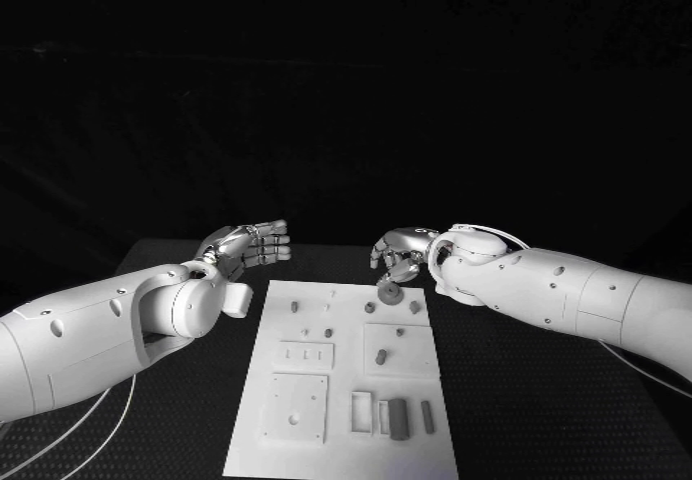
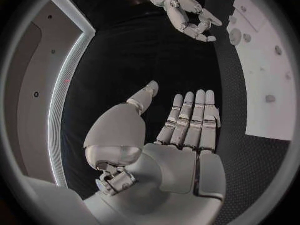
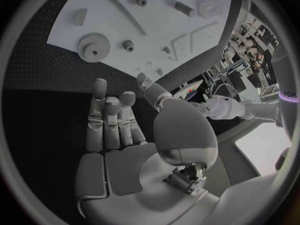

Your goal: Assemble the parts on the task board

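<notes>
Gear (image 1: 389, 293) lies flat at the far edge of the task board (image 1: 281, 440), just below the right robot hand (image 1: 400, 254). The part looks rigid, light and moulded, w/ a toothed rim; probably hard and slightly slick. Recommended hold: pinch across opposite rim teeth, approx. level, so the centre bore stays free for a peg. Right robot hand: released, fingers apart, holding nothing. Left robot hand (image 1: 248, 244): released, fingers straight, over the black surface (image 1: 173, 258) beside the board. Other small parts (image 1: 381, 356) sit on the board.
</notes>
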Robot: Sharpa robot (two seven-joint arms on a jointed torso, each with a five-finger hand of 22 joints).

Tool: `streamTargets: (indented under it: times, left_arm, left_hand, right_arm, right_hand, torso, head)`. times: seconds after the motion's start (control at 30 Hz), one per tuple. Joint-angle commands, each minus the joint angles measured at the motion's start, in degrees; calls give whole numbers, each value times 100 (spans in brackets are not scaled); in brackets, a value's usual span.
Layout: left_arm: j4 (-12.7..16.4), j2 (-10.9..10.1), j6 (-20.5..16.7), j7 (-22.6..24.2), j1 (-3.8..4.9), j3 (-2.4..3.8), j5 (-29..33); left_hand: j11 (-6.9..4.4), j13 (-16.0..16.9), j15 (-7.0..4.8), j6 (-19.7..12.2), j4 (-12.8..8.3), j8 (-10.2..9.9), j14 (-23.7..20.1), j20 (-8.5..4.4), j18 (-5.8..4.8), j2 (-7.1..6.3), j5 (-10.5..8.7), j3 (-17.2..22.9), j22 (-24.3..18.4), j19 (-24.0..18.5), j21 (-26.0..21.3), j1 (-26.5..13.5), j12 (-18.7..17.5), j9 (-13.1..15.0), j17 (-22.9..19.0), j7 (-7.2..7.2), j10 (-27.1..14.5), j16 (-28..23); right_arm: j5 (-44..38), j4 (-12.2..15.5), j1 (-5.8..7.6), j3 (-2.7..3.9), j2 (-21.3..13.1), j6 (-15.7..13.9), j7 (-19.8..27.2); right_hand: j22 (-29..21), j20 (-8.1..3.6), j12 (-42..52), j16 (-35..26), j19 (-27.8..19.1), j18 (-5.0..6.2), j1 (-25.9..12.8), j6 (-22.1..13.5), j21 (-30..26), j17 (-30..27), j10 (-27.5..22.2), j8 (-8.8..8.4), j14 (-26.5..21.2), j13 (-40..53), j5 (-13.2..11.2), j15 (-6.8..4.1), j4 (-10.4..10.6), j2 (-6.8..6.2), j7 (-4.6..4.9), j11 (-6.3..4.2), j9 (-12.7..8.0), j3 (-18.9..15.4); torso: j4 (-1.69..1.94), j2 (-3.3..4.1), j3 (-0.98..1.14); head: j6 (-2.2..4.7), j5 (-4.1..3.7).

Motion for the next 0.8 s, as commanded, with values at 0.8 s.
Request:
streamTargets:
  times: [0.8]
  left_arm:
    - [15, 33, 159, 36, 36, 18, 17]
  left_hand:
    - [0, -16, 25, 50, -70, -46, -1, 13, 18, 41, 22, -26, -23, 26, -64, -45, -71, -26, -36, 111, 34, -53]
  right_arm:
    - [-689, 91, -215, -6, 29, 114, -123]
  right_hand:
    - [151, -67, 385, 551, -279, 33, -79, -2, 800, -170, -189, -195, -194, 339, -6, 46, -5, -45, 56, 44, 52, 152]
  torso:
    - [139, 371, -109]
  head:
    - [11, -175]
